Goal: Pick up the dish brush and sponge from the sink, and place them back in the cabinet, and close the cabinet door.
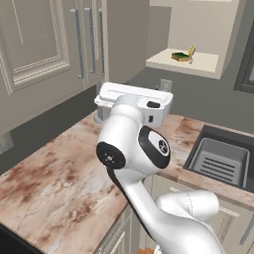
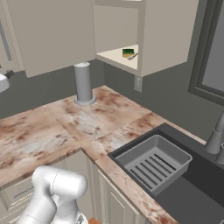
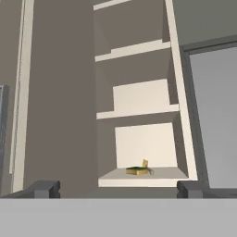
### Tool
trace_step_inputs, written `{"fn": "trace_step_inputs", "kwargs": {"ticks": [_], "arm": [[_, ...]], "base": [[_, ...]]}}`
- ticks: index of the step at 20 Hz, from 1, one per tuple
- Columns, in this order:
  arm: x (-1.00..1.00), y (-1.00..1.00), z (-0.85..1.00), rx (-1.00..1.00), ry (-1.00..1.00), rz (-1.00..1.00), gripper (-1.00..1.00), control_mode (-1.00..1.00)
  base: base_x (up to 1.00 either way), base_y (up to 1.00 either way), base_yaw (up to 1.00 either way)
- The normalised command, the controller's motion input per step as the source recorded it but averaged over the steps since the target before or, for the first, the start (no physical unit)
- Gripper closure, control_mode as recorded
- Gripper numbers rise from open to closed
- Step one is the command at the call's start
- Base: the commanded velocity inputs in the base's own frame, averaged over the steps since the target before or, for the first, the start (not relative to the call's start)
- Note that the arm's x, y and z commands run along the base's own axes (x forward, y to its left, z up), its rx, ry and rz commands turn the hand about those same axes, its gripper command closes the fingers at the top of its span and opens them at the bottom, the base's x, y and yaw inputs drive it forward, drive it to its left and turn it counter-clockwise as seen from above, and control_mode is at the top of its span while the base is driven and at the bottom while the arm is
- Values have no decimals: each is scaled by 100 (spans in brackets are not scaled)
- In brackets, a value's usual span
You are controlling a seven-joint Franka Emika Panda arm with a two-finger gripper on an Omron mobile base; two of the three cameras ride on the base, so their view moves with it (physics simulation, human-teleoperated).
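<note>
1. The gripper point(image 3: 118, 189) is spread wide, holding nothing, facing the cabinet point(image 3: 139, 111).
2. Nearer, the sink point(image 2: 183, 192) holds a grey drainer tray point(image 2: 153, 162).
3. Farther, the sponge point(image 1: 179, 56) and the dish brush point(image 1: 191, 52) lie together on the open cabinet's lowest shelf.

No readable text, label, brand, number or sign appears on anything in these views.
</note>
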Motion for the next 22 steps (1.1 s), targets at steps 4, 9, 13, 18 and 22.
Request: {"fn": "trace_step_inputs", "kwargs": {"ticks": [4, 9, 13, 18, 22], "arm": [[25, 2, -3, 0, 0, 0, -100, -100], [28, 7, -7, 0, 0, 0, -100, -100], [17, 14, -9, 0, 0, 0, -100, -100], [19, 21, -10, 0, 0, 0, -100, -100], [18, 10, -4, 0, 0, 0, -100, -100]], "base": [[0, 0, 0], [0, 0, 0], [0, 0, 0], [0, 0, 0], [0, 0, 0]]}}
